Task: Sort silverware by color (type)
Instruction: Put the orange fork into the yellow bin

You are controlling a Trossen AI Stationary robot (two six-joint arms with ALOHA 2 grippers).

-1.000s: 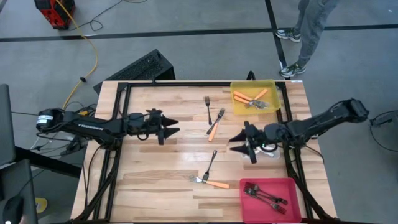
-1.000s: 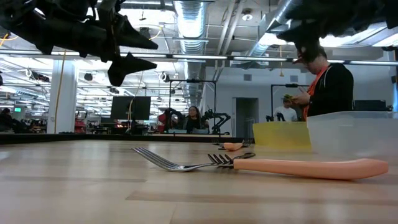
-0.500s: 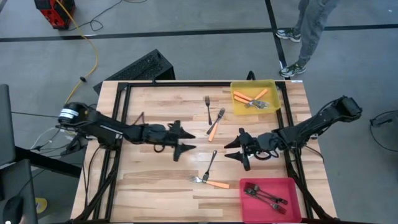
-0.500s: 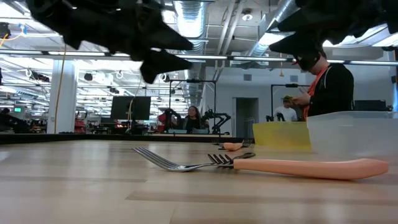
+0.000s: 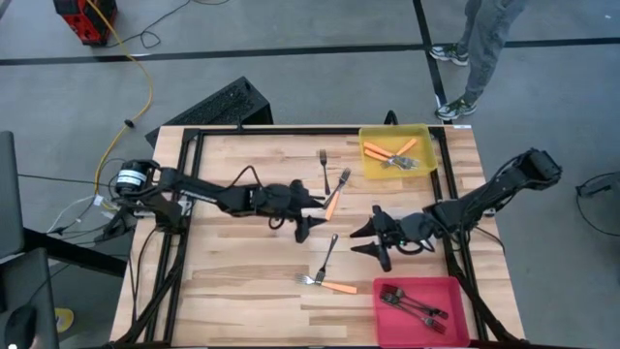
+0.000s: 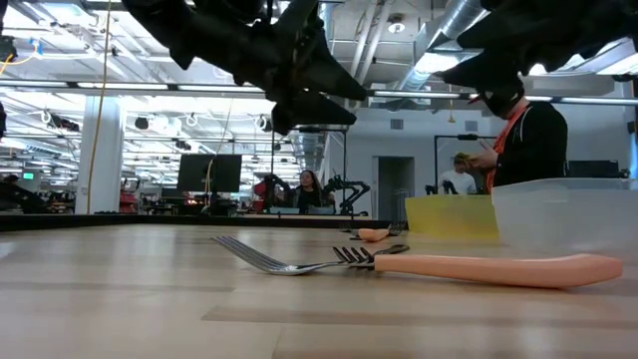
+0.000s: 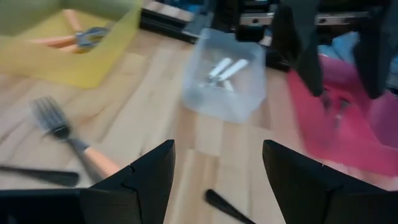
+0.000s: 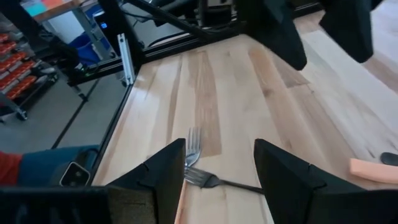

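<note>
High view shows you the left end effector (image 5: 308, 215) over the desk (image 5: 232, 281) middle, fingers apart and empty, beside an orange-handled fork (image 5: 335, 197). Your right end effector (image 5: 371, 236) hovers nearby, fingers apart, empty too. Two crossed forks (image 5: 325, 271) lie toward the near edge; others sit in the yellow bin (image 5: 426, 165) and red bin (image 5: 453, 293).

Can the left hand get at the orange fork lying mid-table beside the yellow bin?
Probably yes: the left hand hangs open, empty, right beside that orange fork, though a black fork lies across it.
</note>
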